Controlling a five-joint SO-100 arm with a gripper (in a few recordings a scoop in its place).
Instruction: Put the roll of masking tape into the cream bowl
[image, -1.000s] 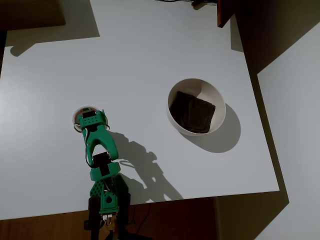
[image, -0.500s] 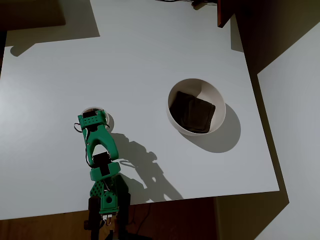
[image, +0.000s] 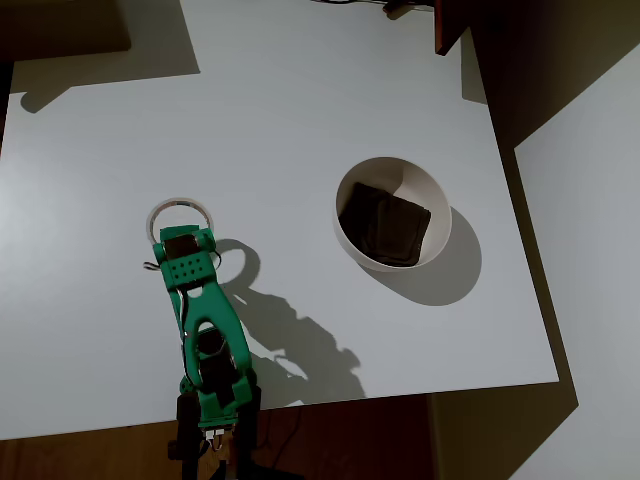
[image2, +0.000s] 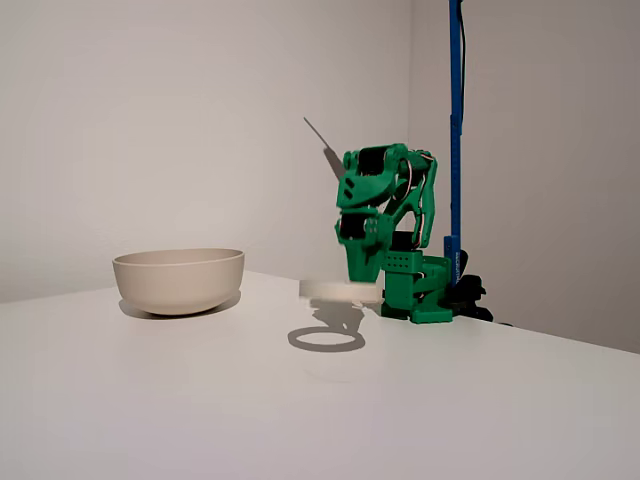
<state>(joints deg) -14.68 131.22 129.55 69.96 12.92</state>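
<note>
My gripper (image2: 360, 283) pinches the roll of masking tape (image: 181, 216) at its near rim, held flat in the air above the counter (image2: 200, 400), its ring shadow beneath. The cream bowl (image: 392, 212) sits well apart to the right in the overhead view.

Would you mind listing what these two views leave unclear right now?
- Gripper fingertips: overhead view, hidden under the green wrist.
- Grip on the roll of masking tape: fixed view, fingers too small to make out.
- Cream bowl contents: fixed view, hidden by its wall.
- Arm base: overhead view, cut off by the bottom edge.
</note>
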